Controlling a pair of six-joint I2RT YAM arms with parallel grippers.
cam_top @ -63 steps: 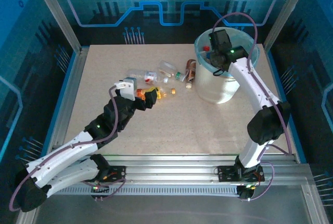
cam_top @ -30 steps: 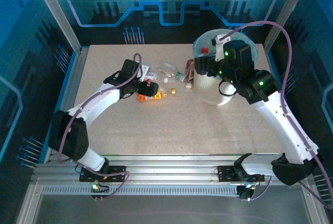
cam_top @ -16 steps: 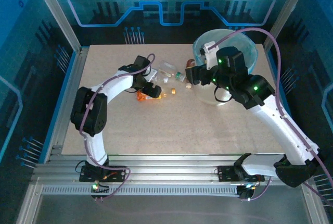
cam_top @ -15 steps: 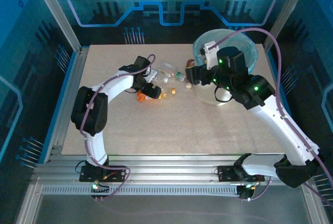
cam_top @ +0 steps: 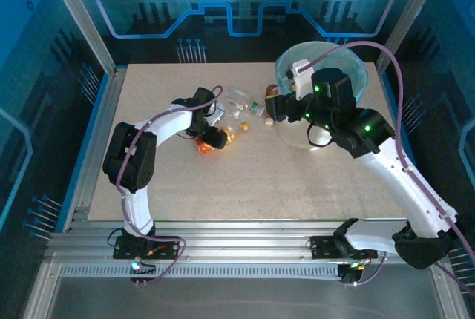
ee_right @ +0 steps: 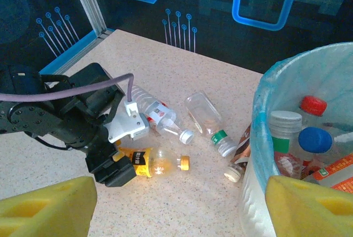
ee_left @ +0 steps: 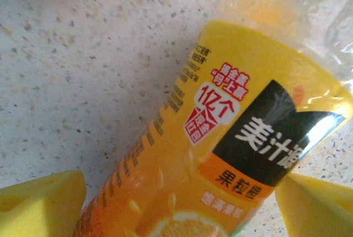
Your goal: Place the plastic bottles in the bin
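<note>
An orange-labelled plastic bottle lies on the table. My left gripper is down over its base end, open, with a yellow finger close on each side. From the right wrist I see that bottle and the left gripper on it. Two clear bottles lie behind it. A brown-labelled one rests against the bin, which holds several capped bottles. My right gripper hangs open and empty beside the bin, above the table.
The loose bottles cluster at the table's far middle, left of the bin. Metal frame posts and blue panels wall the table on three sides. Bare speckled tabletop stretches between the cluster and the arm bases.
My left arm came down and settled over the orange bottle, and its fingers began to narrow. The right gripper came off the bin and now stays left of it.
</note>
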